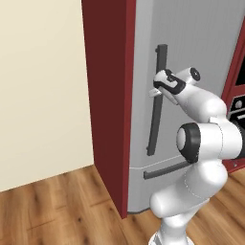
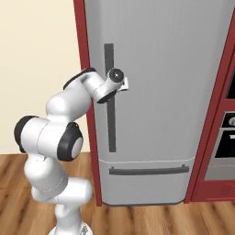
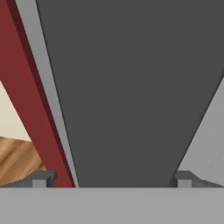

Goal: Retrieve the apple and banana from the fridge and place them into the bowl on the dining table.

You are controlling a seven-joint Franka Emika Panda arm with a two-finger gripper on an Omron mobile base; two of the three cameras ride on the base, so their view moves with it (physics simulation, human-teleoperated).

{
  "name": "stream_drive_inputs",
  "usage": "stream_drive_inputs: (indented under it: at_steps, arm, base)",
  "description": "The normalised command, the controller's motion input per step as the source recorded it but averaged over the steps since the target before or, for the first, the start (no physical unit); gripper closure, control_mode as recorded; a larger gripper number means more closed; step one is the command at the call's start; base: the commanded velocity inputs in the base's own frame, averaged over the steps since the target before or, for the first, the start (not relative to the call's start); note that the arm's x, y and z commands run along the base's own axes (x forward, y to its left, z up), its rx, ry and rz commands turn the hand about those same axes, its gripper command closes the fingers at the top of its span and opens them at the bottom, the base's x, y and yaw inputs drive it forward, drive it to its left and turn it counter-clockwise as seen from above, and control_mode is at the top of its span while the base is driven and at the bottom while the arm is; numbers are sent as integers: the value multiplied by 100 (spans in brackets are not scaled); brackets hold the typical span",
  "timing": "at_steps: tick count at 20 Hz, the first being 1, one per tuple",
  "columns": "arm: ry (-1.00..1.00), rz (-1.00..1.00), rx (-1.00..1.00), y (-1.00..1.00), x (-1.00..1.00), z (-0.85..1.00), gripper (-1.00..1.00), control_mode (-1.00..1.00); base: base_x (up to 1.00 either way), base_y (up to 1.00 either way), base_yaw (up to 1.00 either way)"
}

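The grey fridge (image 1: 191, 48) (image 2: 174, 92) stands shut. Its dark vertical bar handle (image 1: 154, 124) (image 2: 110, 128) runs down the door's left side. My gripper (image 1: 156, 87) (image 2: 125, 84) is open at the upper part of that handle. In the hand view the handle (image 3: 131, 87) lies wide and close between the two fingertips (image 3: 43, 178), and I cannot tell whether they touch it. The apple and banana are hidden behind the closed door. The bowl and the dining table are out of view.
Dark red panels (image 1: 107, 95) (image 2: 81, 41) frame the fridge. A drawer with a horizontal bar handle (image 2: 149, 170) sits below the door. An oven front (image 2: 225, 137) is on the right. A cream wall (image 1: 43, 86) and a wooden floor (image 1: 57, 206) lie to the left.
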Motion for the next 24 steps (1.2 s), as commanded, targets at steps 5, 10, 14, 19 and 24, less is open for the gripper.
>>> stream_drive_inputs:
  at_steps: [5, 10, 14, 19, 24]
  arm:
    - [0, 8, 0, -3, 51, 0, -100, -100]
    - [0, 4, 0, 1, 46, 0, 100, -100]
    - [0, 0, 0, 6, 31, 0, 100, -100]
    - [0, 0, 0, -21, -20, 0, 100, -100]
    - [3, 0, 0, -76, -72, 3, 100, -100]
  base:
    - [0, 0, 0]
    - [0, 0, 0]
    - [0, 0, 0]
    - [0, 0, 0]
    - [0, 0, 0]
